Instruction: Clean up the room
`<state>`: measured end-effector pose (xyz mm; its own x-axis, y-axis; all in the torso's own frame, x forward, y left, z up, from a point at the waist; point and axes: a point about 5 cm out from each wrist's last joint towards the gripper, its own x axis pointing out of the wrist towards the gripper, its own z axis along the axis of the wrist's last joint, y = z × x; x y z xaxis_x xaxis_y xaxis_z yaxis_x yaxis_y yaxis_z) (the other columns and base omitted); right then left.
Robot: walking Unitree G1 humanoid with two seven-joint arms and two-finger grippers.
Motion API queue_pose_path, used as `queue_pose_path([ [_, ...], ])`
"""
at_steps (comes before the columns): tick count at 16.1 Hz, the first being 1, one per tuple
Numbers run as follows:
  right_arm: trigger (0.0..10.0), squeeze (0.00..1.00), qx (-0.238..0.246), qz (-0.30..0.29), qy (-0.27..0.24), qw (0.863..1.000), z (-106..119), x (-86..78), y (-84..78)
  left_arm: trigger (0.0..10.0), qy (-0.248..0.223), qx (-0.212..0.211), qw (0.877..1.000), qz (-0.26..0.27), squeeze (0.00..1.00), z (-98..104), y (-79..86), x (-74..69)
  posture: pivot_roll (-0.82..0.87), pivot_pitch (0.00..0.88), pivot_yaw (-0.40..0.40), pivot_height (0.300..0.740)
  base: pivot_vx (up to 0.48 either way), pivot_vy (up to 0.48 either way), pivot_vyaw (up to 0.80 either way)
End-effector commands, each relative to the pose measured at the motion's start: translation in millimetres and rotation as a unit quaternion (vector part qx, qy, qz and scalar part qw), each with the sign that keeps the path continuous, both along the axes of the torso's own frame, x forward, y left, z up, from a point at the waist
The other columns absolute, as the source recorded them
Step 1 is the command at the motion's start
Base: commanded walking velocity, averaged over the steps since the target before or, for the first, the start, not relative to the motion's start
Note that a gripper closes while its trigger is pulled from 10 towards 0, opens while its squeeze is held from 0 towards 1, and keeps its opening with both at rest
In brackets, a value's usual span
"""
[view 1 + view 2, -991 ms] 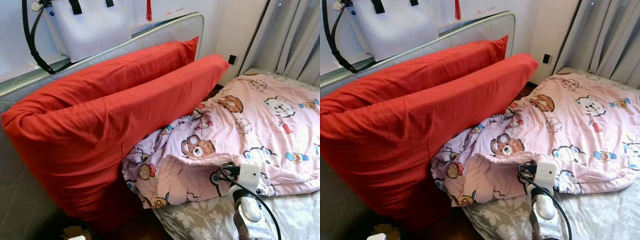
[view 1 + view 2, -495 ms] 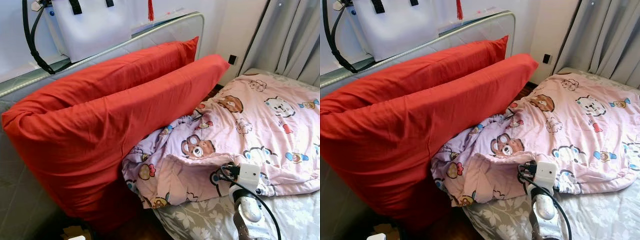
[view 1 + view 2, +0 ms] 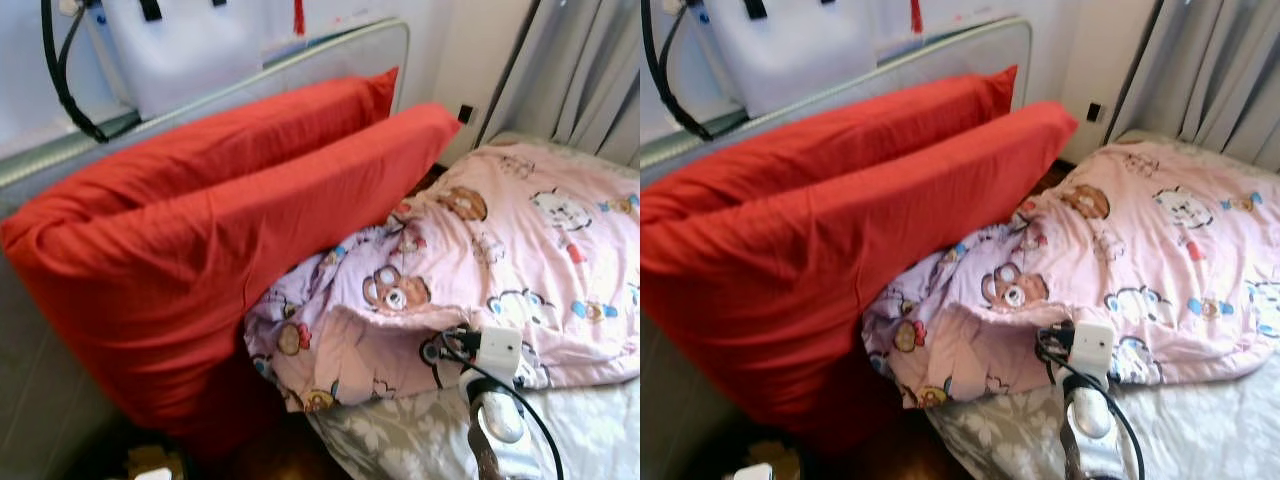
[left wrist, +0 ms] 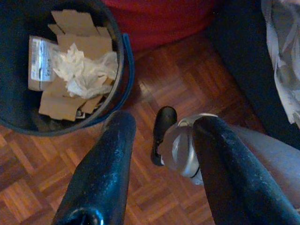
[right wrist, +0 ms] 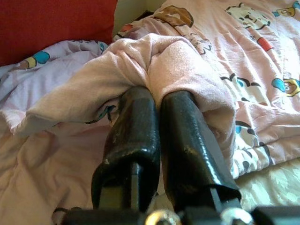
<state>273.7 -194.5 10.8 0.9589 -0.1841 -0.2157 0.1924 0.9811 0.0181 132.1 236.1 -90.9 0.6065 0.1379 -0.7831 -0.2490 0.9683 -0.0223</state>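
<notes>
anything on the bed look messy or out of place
Yes: the pink cartoon-print quilt is bunched and folded over at its near corner beside the folded red mattress, not spread flat over the grey floral sheet. The right gripper is pinched shut on that crumpled fold.

Right arm: the silver forearm is seen rising from the lower edge of the head views, with a white camera block and black cable carried at the wrist.
Right gripper [image 5: 154,101]: it is reached forward and low; the two black fingers [image 5: 133,126] are pressed together side by side, with a fold of pink fabric pinched at the tips.
Left arm: it is hung low at the robot's side.
Left gripper [image 4: 159,131]: it is pointed down, the two black fingers [image 4: 110,168] held well apart with nothing between them.
Leg: what appears to be the robot's grey leg and foot is seen between the left fingers, though blurred.
</notes>
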Motion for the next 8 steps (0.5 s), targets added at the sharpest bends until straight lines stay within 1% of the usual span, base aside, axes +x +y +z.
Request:
queue_pose_path([
  [1, 10.0, 0.00, -0.004, 0.000, -0.010, 1.000, 4.1, 2.4, -0.9, 10.0, 0.019, 0.000, 1.000, -0.002, 0.00, -3.5, -0.4, -8.5, 0.06, 0.020, -0.023, 0.740, -0.266, 0.000, 0.00],
  [5, 10.0, 0.00, -0.007, -0.005, -0.013, 1.000, 5.6, 3.4, -3.0, 10.0, 0.019, 0.000, 1.000, -0.002, 0.00, -3.4, -0.1, -8.4, 0.06, 0.020, -0.022, 0.740, -0.270, 0.000, 0.00],
  [8, 10.0, 0.00, -0.025, -0.025, -0.021, 0.999, 9.8, 4.6, -10.1, 10.0, 0.019, 0.001, 1.000, -0.003, 0.00, -3.4, 0.0, -8.6, 0.07, 0.020, -0.023, 0.740, -0.271, 0.000, 0.00],
])
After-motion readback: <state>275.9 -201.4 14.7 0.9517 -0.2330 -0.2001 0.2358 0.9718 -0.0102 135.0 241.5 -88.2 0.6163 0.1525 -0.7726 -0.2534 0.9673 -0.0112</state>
